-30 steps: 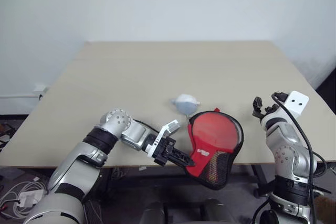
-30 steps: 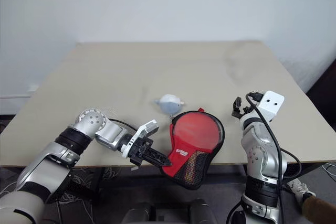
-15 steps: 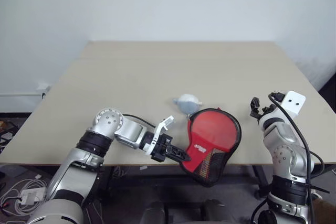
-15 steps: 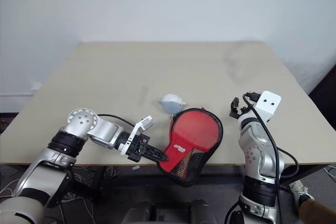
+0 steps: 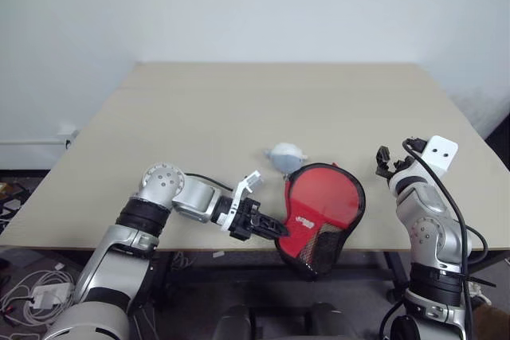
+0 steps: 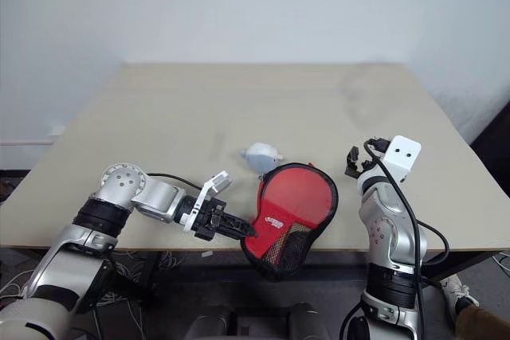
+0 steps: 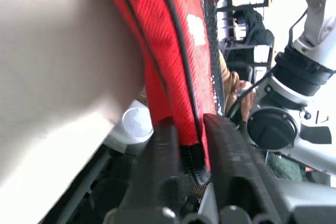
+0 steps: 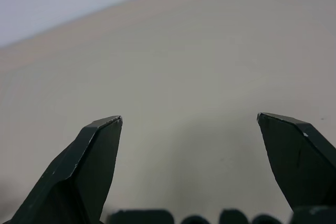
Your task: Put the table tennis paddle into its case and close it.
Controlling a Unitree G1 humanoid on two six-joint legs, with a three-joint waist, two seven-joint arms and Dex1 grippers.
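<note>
1. table (image 5: 239,109): beige top, wide and mostly bare; the things sit near its front edge.
2. case (image 5: 323,211): red pouch with black edging, lying at the front edge of the table, its narrow end hanging out past the edge. the round part rests on the table top. a mesh panel shows on the overhanging part.
3. paddle (image 5: 323,197): red face visible through the case's clear round window; the handle cannot be made out.
4. left gripper (image 5: 269,228): reaches in from the left, low at the table's front edge, its two black fingers (image 7: 157,150) pinched on the case's edge. the left wrist view shows the red fabric and black zip edging caught between the fingers.
5. right gripper (image 5: 388,164): raised over the right side of the table, well apart from the case. the right wrist view shows its fingers (image 8: 94,156) spread wide with nothing between them, bare table beyond.
6. pale grey round lump (image 5: 283,155): on the table just behind the case, near its top rim; touching or not, cannot tell.
</note>
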